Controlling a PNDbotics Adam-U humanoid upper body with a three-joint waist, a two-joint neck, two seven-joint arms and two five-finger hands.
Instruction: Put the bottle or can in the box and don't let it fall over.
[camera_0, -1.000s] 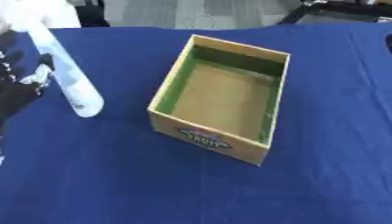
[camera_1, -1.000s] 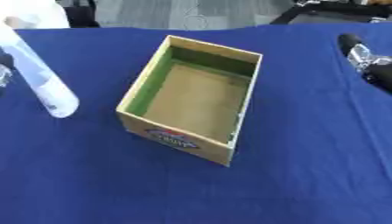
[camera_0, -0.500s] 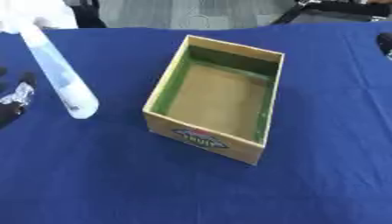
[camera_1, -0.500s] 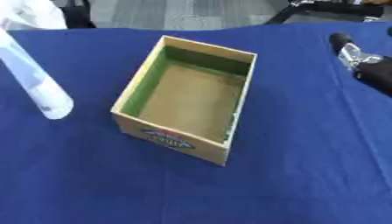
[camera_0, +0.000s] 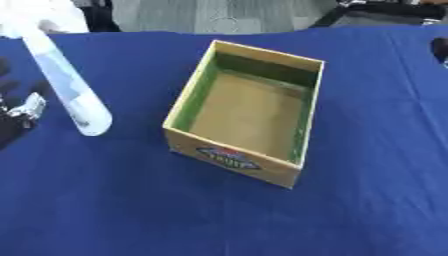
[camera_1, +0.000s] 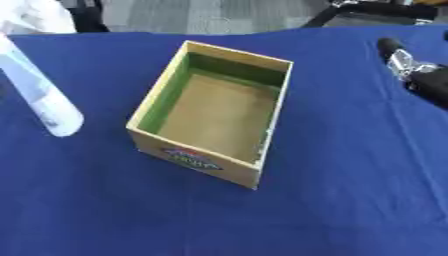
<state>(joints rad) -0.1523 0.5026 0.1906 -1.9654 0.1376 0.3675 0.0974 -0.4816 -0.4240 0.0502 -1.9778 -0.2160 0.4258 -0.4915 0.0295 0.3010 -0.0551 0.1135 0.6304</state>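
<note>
Although neither hand holds anything at this moment, the step in hand is judged to be the first reach for the bottle.

Left hand (camera_0: 19, 112): black with silver parts, at the table's left edge, just beside the bottle and apart from it; whether its fingers are straight or curled cannot be told.
Right hand (camera_1: 418, 75): dark, at the table's right edge near the far corner, well apart from the box; finger state cannot be told.
Bottle: tall clear plastic bottle with a pale label (camera_0: 66, 82), standing on the left part of the table, its top toward the far-left corner.
Box: open cardboard box with green inner walls and a printed front (camera_0: 299, 149), mid-table, empty.
Table: covered in dark blue cloth (camera_0: 131, 200).
Advice: close round the bottle's mid-body, lift clear of the box's left wall, lower it upright onto the brown floor, let go only once it rests flat.
Risk: a tall narrow bottle probably tips easily.
</note>
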